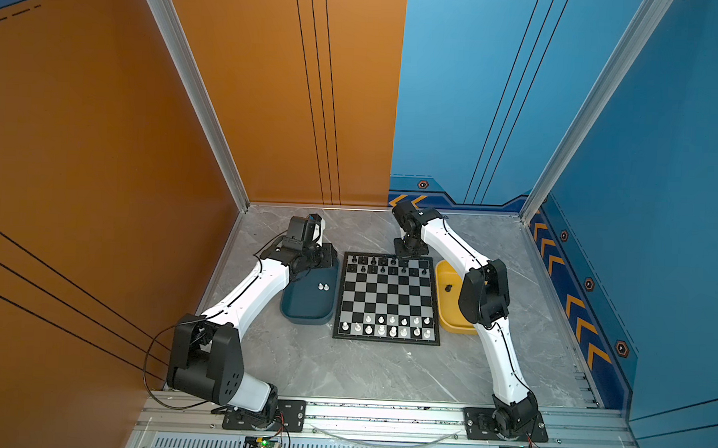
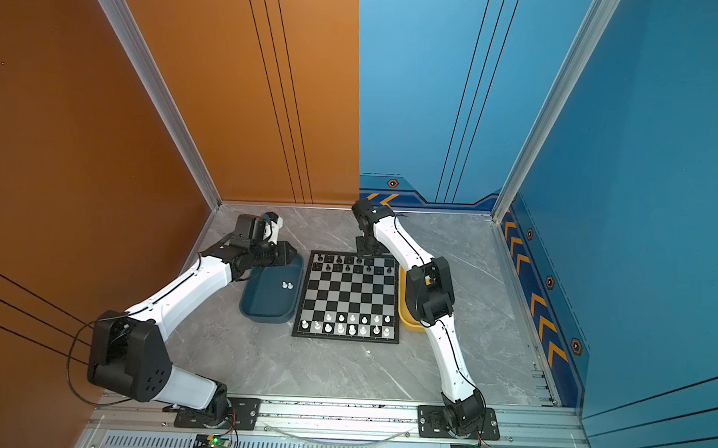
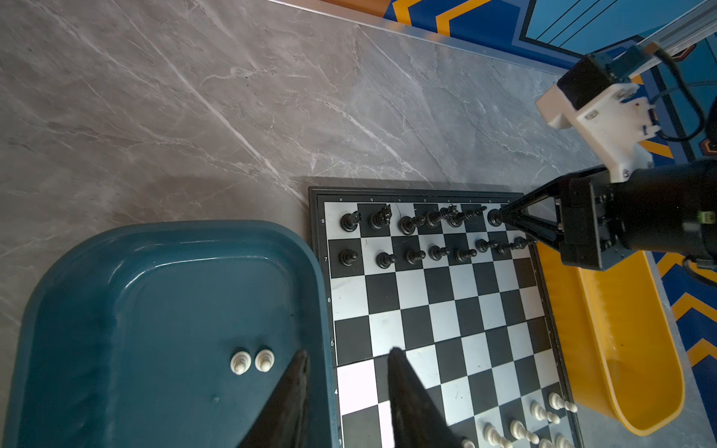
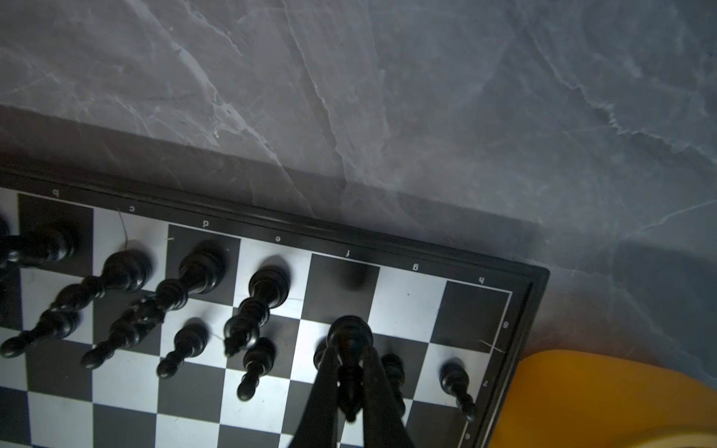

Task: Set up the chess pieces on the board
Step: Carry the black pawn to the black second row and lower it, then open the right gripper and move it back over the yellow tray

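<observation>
The board (image 1: 387,295) lies mid-table, also seen in the left wrist view (image 3: 446,310). Black chess pieces (image 1: 372,265) stand in its two far rows and white ones (image 1: 386,326) in its two near rows. My right gripper (image 4: 349,368) is shut on a black chess piece (image 4: 349,333), holding it just above the far row near the right corner (image 3: 494,217). My left gripper (image 3: 349,360) hangs open and empty over the seam between the dark blue tray (image 3: 116,310) and the board. Two white pieces (image 3: 252,360) stand in that tray beside one fingertip (image 3: 300,368).
A yellow tray (image 1: 449,316) sits against the board's right side with one black piece (image 1: 448,288) in it; the right arm's elbow covers part of it. The dark blue tray (image 1: 303,310) touches the board's left side. Walls close in the back and sides.
</observation>
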{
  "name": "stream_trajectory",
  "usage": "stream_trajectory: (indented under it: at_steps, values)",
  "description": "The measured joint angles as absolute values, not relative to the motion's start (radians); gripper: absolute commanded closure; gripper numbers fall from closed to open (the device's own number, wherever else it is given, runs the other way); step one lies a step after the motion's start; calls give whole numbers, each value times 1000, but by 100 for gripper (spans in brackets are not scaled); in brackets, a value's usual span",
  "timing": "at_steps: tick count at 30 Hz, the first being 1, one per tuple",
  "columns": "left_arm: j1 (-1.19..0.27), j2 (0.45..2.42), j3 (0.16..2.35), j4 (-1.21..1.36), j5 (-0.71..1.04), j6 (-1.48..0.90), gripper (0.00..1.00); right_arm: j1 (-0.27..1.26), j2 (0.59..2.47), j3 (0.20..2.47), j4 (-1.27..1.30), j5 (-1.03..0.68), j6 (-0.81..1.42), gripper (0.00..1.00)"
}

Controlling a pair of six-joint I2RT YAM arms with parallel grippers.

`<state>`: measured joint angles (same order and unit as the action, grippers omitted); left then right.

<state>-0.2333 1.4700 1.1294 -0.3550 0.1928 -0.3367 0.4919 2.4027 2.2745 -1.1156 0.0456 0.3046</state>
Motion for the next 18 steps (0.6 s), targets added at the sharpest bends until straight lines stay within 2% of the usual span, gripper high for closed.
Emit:
stream_trajectory:
  at_steps: [18]
  values:
    - [-219,1470,1128,-355,196,-329,64,492,2455,2322,-1119,39,315,100]
